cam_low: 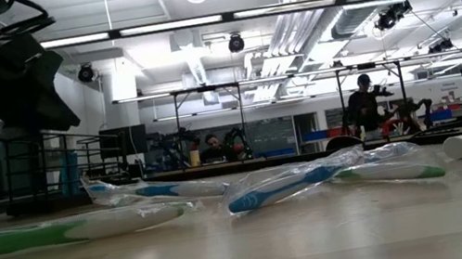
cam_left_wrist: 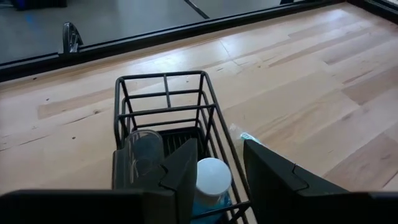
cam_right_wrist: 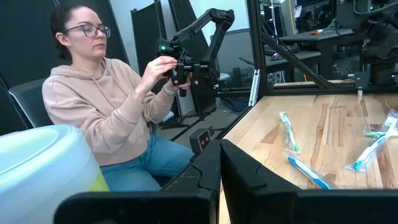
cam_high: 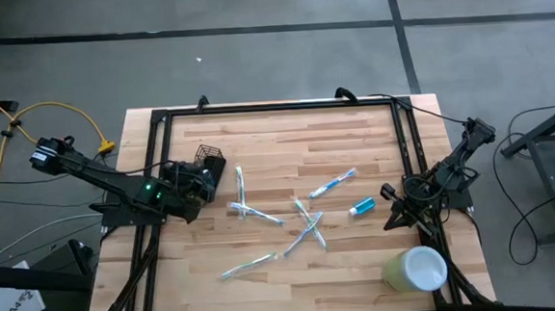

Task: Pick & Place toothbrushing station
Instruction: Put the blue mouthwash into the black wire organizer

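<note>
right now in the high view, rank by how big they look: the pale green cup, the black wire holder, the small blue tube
1. pale green cup, largest
2. black wire holder, partly hidden by the left arm, so its rank against the cup is unsure
3. small blue tube, clearly smallest

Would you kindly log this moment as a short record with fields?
Left tool: at the black wire-mesh holder, both fingers above its rim
Holder contents: a white-capped bottle
Right tool: shut, empty, waiting at the table's right edge
Loose on table: wrapped toothbrushes, small toothpaste tube
Near right corner: pale green cup
</note>
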